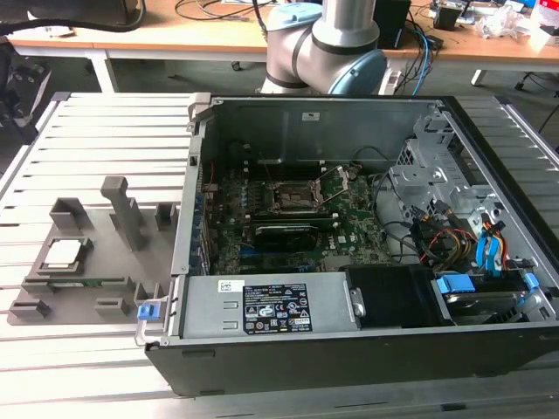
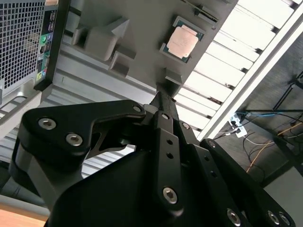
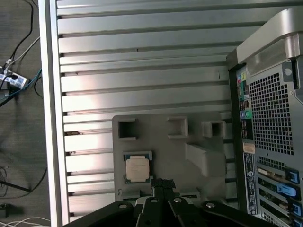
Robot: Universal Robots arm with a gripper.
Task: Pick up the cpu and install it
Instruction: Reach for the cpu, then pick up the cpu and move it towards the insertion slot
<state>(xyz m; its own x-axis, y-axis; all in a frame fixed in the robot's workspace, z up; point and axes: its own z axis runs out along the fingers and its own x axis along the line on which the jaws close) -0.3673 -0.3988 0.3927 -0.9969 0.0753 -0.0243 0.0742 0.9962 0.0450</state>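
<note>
cpu (image 3: 138, 168), pale silver square lid with a thin dark rim, lies flat in the grey holder tray (image 3: 161, 142) just ahead of and clear of the gripper (image 3: 163, 181), jaws pinched together and empty; clean pick, I'd judge, needs them spread, centred, squared to its edges.

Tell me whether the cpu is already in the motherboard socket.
No, the cpu lies on the grey holder tray beside the computer case.

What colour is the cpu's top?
The cpu is pale silver, dark-rimmed; clearest in the second wrist view.
</note>
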